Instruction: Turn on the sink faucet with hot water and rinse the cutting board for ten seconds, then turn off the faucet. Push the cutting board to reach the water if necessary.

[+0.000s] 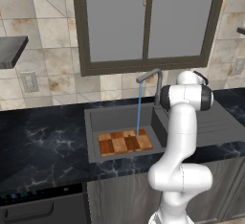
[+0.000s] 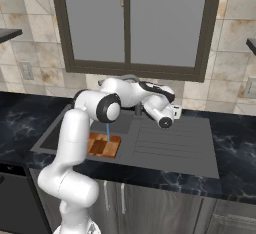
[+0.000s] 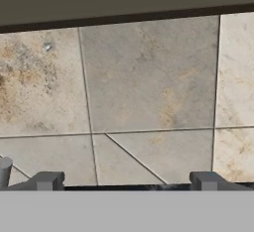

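Black marbled countertop (image 1: 43, 146), beige tiled wall (image 3: 149, 77), dark-framed window (image 1: 148, 22).

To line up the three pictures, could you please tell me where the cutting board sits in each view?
Left base view: cutting board on the sink floor, centre, front.
Right base view: board left of centre, partly behind the arm.
Hand view: faces wall tiles, no board.
Shared landmark: the water landing on the board.
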Robot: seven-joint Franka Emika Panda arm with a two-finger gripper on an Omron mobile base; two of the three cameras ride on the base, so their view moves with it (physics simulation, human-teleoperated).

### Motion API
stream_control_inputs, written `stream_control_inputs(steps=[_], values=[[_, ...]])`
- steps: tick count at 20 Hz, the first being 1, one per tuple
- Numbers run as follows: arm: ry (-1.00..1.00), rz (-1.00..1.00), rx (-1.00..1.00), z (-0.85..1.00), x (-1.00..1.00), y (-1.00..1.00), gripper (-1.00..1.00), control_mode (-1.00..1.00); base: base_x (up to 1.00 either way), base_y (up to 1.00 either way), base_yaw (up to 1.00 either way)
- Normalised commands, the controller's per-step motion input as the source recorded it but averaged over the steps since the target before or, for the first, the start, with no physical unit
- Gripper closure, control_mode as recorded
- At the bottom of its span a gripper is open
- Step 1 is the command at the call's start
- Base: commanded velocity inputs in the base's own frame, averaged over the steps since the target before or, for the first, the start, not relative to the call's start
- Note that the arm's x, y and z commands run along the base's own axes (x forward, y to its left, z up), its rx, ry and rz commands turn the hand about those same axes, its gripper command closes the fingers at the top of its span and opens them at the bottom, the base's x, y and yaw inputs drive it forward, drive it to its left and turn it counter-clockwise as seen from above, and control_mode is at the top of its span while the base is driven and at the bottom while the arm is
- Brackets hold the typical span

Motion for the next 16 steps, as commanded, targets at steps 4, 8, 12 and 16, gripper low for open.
stream_control_inputs(steps=[4,8,12,16], values=[[0.0,0.11,0.0,-0.01,0.0,0.0,-1.0,-1.0,0.0,0.0,0.0],[0.0,0.13,0.0,0.0,0.01,0.0,-1.0,-1.0,0.0,0.0,0.0],[0.0,0.11,0.0,0.0,0.01,0.0,-1.0,-1.0,0.0,0.0,0.0],[0.0,0.04,0.0,0.0,0.03,0.0,-1.0,-1.0,0.0,0.0,0.0]])
